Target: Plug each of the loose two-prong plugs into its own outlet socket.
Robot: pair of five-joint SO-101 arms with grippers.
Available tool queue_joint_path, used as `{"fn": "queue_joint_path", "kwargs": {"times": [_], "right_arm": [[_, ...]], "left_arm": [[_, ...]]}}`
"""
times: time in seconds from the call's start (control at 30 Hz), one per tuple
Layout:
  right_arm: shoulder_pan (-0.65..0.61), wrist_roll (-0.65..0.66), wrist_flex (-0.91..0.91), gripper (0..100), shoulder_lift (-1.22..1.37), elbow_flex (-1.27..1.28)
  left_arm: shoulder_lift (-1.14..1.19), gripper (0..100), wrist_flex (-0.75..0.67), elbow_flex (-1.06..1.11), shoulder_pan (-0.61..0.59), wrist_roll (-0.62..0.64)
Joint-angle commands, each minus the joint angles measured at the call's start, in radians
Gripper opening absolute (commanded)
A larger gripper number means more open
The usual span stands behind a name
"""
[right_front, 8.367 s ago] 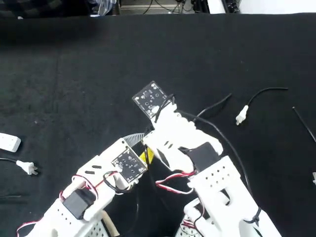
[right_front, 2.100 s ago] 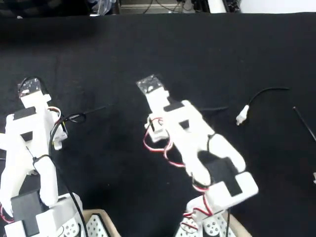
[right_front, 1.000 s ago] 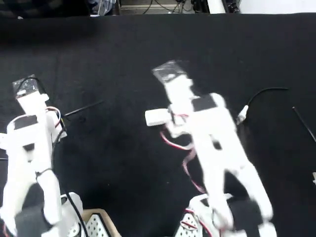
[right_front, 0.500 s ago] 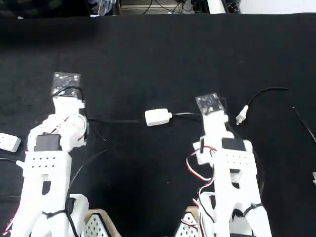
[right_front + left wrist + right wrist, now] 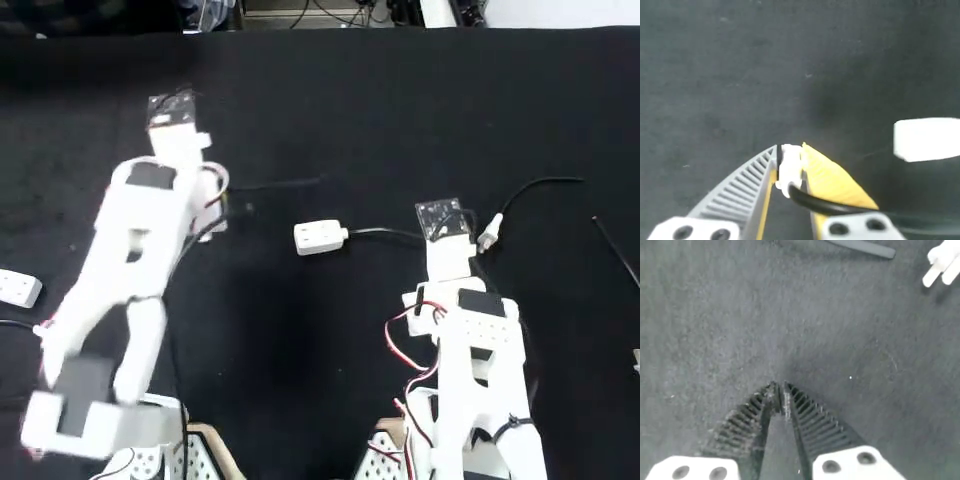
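Seemingly, white plug (image 5: 789,172) pinched between left gripper (image 5: 790,148) fingers, right gripper (image 5: 779,388) closed, empty.

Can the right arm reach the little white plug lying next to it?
Probably yes. The white plug lies on the bare table close beside the right gripper, with nothing between them. Its fingers are shut, though, so they would have to open first.

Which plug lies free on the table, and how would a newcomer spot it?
On the black table, find the right gripper; just beside it lies a small white two-prong plug on a thin black cord curving away. Unlike the other plug, pinched in the left gripper, nothing holds it.
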Motion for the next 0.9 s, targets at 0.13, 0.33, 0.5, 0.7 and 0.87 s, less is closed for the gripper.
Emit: {"fn": "queue_joint_path", "kwargs": {"times": [0.13, 0.33, 0.5, 0.7, 0.87], "right_arm": [[0.011, 0.006, -0.037, 1.2, -0.021, 0.010], [0.011, 0.006, -0.037, 1.2, -0.021, 0.010], [0.011, 0.006, -0.052, 1.2, -0.021, 0.013], [0.011, 0.006, -0.055, 1.2, -0.021, 0.015], [0.006, 0.006, -0.057, 1.2, -0.021, 0.016]], "left_arm": [[0.149, 3, 0.020, -0.265, 0.079, 0.193], [0.149, 3, 0.029, -0.259, 0.077, 0.350], [0.147, 3, 0.094, -0.237, 0.074, 0.388], [0.126, 3, 0.143, -0.234, 0.071, 0.548], [0.064, 3, 0.219, -0.232, 0.148, 0.578]]}}
